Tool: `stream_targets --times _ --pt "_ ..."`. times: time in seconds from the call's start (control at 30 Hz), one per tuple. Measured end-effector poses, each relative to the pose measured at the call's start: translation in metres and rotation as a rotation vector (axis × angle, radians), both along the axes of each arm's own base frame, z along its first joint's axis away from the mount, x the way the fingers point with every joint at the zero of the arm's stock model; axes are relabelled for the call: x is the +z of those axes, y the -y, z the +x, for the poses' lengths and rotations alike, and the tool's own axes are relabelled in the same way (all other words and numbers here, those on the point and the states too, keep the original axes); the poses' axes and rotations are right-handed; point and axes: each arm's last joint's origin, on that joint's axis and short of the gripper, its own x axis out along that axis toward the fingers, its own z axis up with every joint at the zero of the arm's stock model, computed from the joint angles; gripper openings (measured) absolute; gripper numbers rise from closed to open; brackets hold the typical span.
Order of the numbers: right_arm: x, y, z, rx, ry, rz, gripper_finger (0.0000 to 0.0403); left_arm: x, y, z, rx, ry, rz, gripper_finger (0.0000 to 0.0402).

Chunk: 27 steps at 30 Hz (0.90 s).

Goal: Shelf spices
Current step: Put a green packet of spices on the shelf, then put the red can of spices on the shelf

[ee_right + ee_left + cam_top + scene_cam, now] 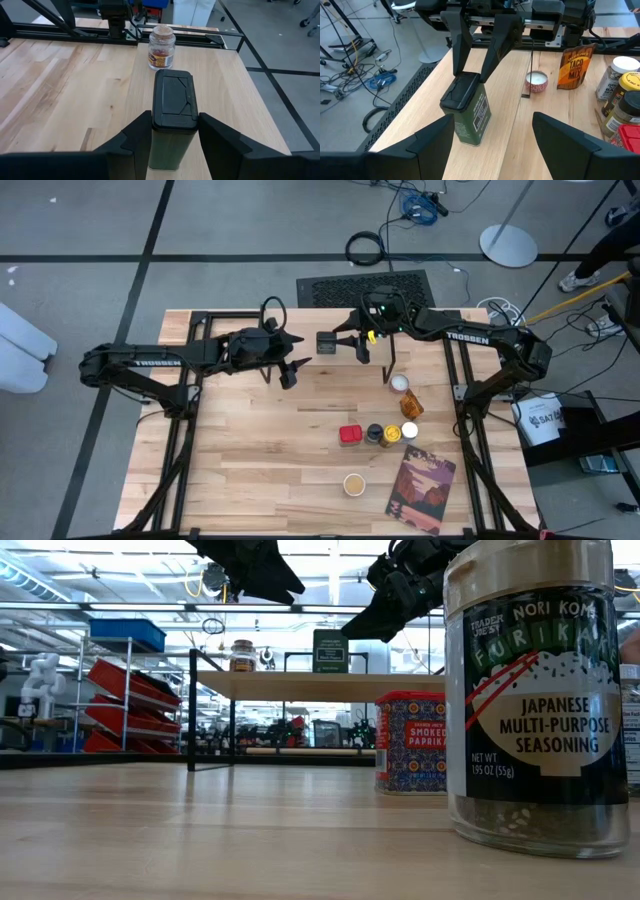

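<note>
a: high view, where's the green tin?

b: on the shelf at the table's far edge, right gripper at it; left gripper hovers nearby.

a: left wrist view?

b: left fingers spread and empty; the right fingers pinch the tin by its black lid.

a: right wrist view?

b: same pinch, a tan-topped jar beyond. the tin looks rigid, light and probably slick, so hold it by its flat sides.
</note>
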Motion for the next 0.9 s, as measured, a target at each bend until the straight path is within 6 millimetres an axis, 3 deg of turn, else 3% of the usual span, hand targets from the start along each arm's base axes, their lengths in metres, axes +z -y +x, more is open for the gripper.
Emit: stream_targets --times 0.4,0.6,0.73,0.9 --pt "0.007 0.001 0.002 -0.004 0.022 0.000 0.0199 0.000 0.000 0.000 0.000 0.000 0.000 0.0279" --pt "0.030 0.002 0.004 -0.005 0.043 -0.008 0.0218 0.000 0.000 0.000 0.000 0.000 0.000 0.0279" --pt "0.046 0.000 0.001 0.009 -0.033 0.006 0.0224 0.000 0.000 0.000 0.000 0.000 0.000 0.0279" --pt "0.084 -0.016 -0.016 0.024 -0.096 -0.027 0.0230 0.000 0.005 0.001 -0.014 0.001 -0.004 0.0279"
